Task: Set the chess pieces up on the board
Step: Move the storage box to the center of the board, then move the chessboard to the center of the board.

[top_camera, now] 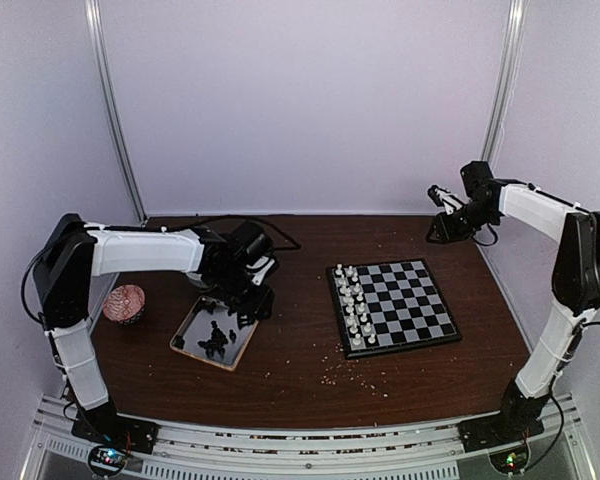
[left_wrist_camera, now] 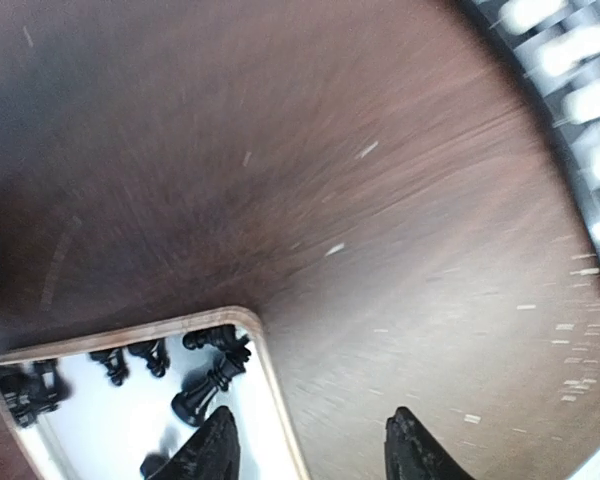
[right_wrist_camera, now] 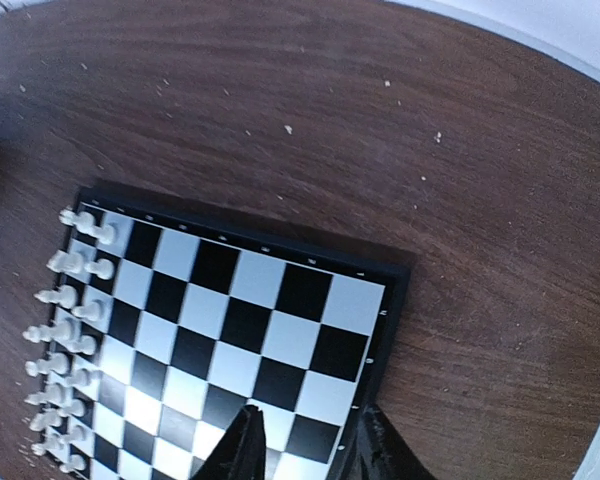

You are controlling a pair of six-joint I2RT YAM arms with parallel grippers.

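Left wrist view showed the left jaws parted and empty, one tip over the shallow white tray with a wooden rim [left_wrist_camera: 100, 435]. Glossy black chess pieces [left_wrist_camera: 202, 392] lay in the tray just beyond that tip. Past the other tip stretched the dark wooden surface [left_wrist_camera: 230, 150], flecked with pale crumbs [left_wrist_camera: 334, 249]. The right jaws stood narrowly apart, holding nothing, above a corner of the black and light-grey checked board [right_wrist_camera: 250, 320]. White chess pieces [right_wrist_camera: 70, 330] lined the side farthest from them.

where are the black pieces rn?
Top view: the black pieces lie in the wooden-rimmed tray at table left, by the left gripper, left of the board; none on it.
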